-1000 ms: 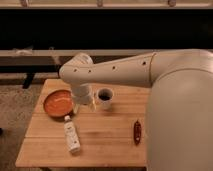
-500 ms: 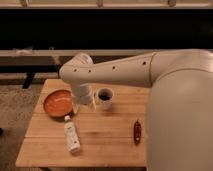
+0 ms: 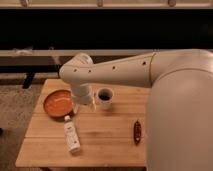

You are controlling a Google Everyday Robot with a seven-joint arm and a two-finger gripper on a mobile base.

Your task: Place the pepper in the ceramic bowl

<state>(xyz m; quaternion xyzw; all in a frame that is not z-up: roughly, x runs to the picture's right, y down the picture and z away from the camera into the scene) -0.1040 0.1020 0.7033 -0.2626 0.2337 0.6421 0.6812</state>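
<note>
The pepper (image 3: 136, 131) is a slim dark red chili lying on the wooden table (image 3: 105, 135) at the front right, close to my arm's large white body. The ceramic bowl (image 3: 57, 103) is a shallow orange-red dish at the table's left, with nothing in it. My gripper (image 3: 80, 104) hangs from the white arm between the bowl's right rim and a mug, well left of the pepper and apart from it.
A small white mug (image 3: 105, 97) with a dark inside stands just right of the gripper. A white labelled bottle (image 3: 72, 135) lies on the table in front of the bowl. A dark bench and wall run behind the table.
</note>
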